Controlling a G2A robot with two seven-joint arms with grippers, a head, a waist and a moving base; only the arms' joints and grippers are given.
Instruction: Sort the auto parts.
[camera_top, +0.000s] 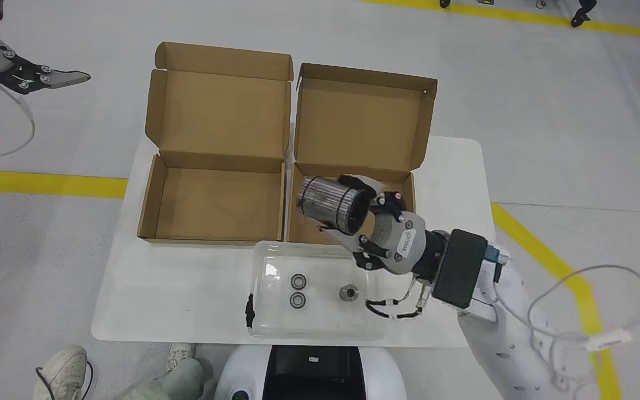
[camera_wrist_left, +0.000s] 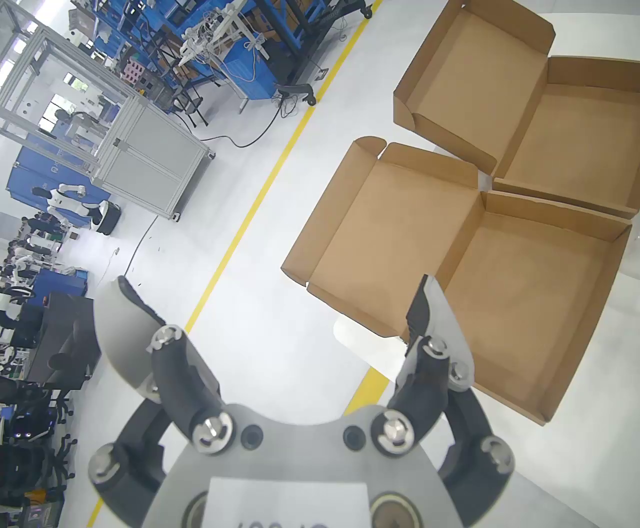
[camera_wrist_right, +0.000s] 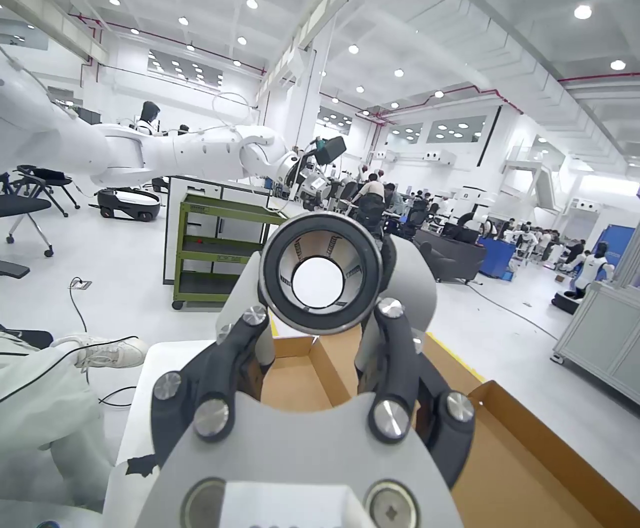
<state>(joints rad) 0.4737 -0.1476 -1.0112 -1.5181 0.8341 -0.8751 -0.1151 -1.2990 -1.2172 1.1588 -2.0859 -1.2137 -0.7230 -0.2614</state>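
The right hand (camera_top: 350, 212) is closed on the one large part, a hollow metal cylinder (camera_top: 322, 200) with a dark ring at its end. The cylinder sits in line with the two fingers, one on either side of its wall, with its dark-ringed end turned toward the wrist. In the right wrist view the right hand (camera_wrist_right: 325, 292) grips it just behind that dark rim, and the bore of the cylinder (camera_wrist_right: 320, 326) can be seen straight through. The part hangs over the near left corner of the right box (camera_top: 365, 120), and it is held high above the cardboard. There are two open cardboard boxes, side by side and touching along the far half of the white surface (camera_top: 455, 200); the left box (camera_top: 215, 200) has a bare floor. One clear tray (camera_top: 265, 255) stands at the near edge of the surface, just in front of the boxes and just beside the right hand's wrist. It holds three small parts — two ring bearings (camera_top: 297, 281), one right behind the other, and one small metal piece (camera_top: 347, 293) a little apart from them. The left hand (camera_top: 45, 72) is well off the surface, past its far left corner and above the floor. In its own wrist view the left hand (camera_wrist_left: 272, 300) is spread wide with nothing between the fingers.
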